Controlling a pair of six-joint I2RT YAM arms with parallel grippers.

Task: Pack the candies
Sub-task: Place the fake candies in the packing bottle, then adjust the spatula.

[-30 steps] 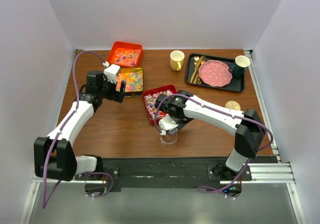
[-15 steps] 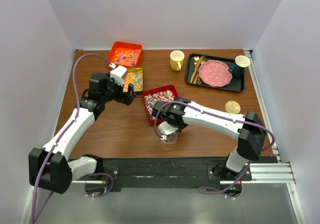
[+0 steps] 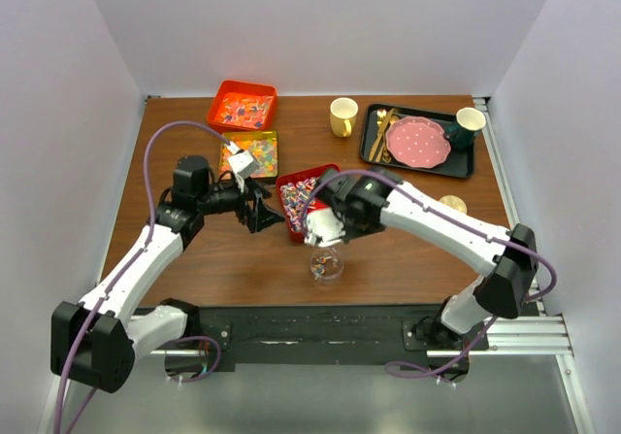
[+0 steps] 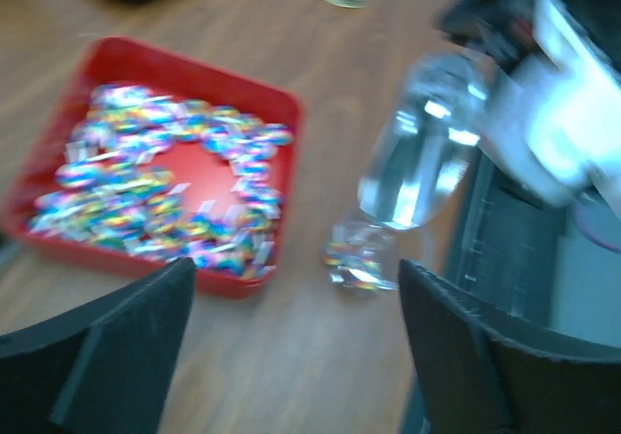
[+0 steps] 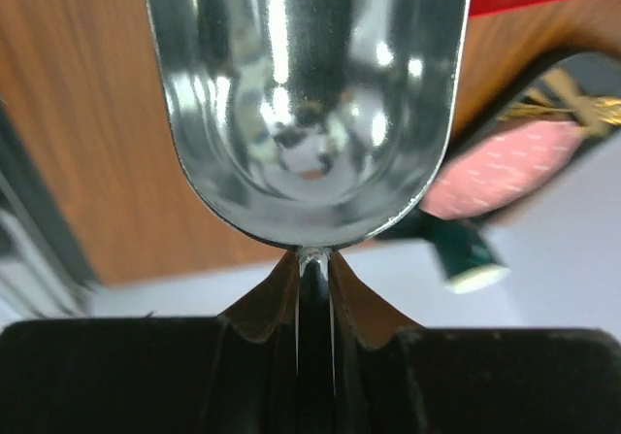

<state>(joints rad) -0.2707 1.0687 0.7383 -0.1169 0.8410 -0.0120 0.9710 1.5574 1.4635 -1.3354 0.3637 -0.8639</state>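
Note:
Wrapped white-pink-purple candies point(image 3: 294, 196) fill a red tray point(image 3: 312, 176) at mid table; the left wrist view shows these candies point(image 4: 146, 186) in the tray point(image 4: 257, 99). Glossy gummies lie in a yellow tray point(image 3: 257, 152), and orange-red candies in an orange tray point(image 3: 243, 106). A small clear cup point(image 3: 327, 265) near the front edge holds a few wrapped candies point(image 4: 357, 257). My right gripper point(image 3: 325, 226) is shut on the handle of an empty metal scoop point(image 5: 310, 94), which hangs over the cup. Just left of the red tray, my left gripper point(image 3: 262, 211) stands open with nothing in it.
A black tray point(image 3: 464, 167) at the back right carries a pink dotted plate point(image 3: 419, 141), gold cutlery point(image 3: 380, 129) and a dark green cup point(image 3: 468, 121). A yellow mug point(image 3: 343, 116) stands beside it. A round gold lid point(image 3: 451, 204) lies near the right edge.
My left arm has swung from the yellow tray toward the red tray and the cup. My right gripper has lifted the scoop a little, still over the cup.

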